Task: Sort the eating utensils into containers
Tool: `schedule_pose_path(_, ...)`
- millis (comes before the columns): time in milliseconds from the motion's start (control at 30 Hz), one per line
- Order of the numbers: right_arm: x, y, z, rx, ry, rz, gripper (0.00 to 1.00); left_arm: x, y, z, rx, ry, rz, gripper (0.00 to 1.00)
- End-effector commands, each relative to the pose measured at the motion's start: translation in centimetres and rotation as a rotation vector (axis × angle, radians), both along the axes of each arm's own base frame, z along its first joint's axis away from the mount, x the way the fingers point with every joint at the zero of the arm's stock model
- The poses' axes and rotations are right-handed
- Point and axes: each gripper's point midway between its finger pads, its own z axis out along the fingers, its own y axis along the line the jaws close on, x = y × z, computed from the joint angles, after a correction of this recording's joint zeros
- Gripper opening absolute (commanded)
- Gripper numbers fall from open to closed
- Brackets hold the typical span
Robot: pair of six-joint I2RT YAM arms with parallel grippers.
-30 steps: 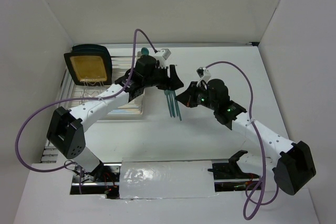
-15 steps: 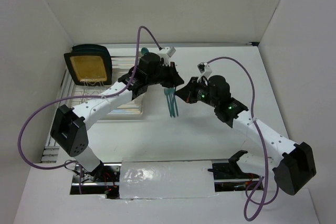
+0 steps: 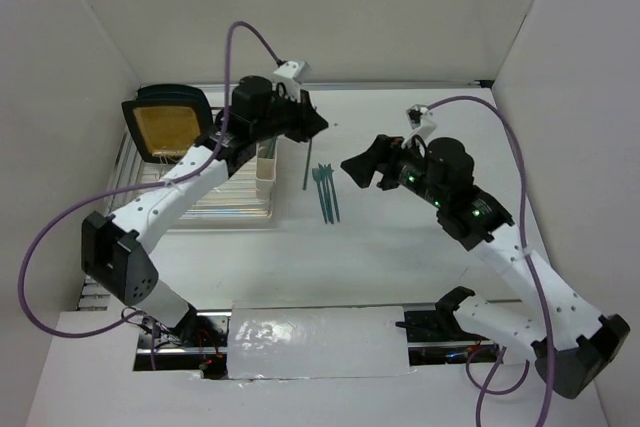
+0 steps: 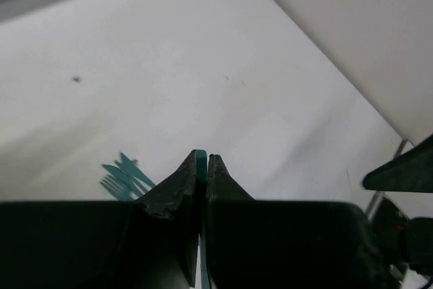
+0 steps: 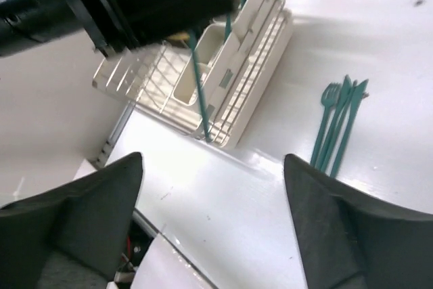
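My left gripper is shut on one teal utensil, which hangs down just right of the dish rack. In the left wrist view the jaws pinch its thin handle. Four more eating utensils lie side by side on the table, also visible in the right wrist view. The cream-white containers stand at the rack's right edge, with the held utensil hanging to the right of one cup. My right gripper is open and empty, right of the utensils.
A black-rimmed yellow plate stands in the wire dish rack at the left. White walls close in the back and both sides. Purple cables loop above both arms.
The left gripper shut on one utensil and carried it back and left toward the rack. The right gripper opened and drew away to the right.
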Motion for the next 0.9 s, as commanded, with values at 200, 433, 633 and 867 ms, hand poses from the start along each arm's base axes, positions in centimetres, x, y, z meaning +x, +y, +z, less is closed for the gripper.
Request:
schedule_pose_path(200,-0.9,-1.7,-0.7,-0.037,0.028,-0.059,1.0,0.5,7.0,11.8,0.004,-0.596,-0.025,0.0)
schedule_pose_path(433,0.5,-2.0,-3.5,-0.063,0.083,-0.128,1.0,1.9,9.4,11.0,0.021,-0.613,-0.029,0.0)
schedule_pose_path(633,1.4,-3.0,1.5,0.059,0.03,-0.237,1.0,3.4,10.6,8.0,0.049,-0.61,-0.013,0.0)
schedule_pose_path(867,3.7,-2.9,7.0,0.082,0.088,-0.336,1.0,4.9,10.9,7.2,0.028,-0.618,-0.009,0.0)
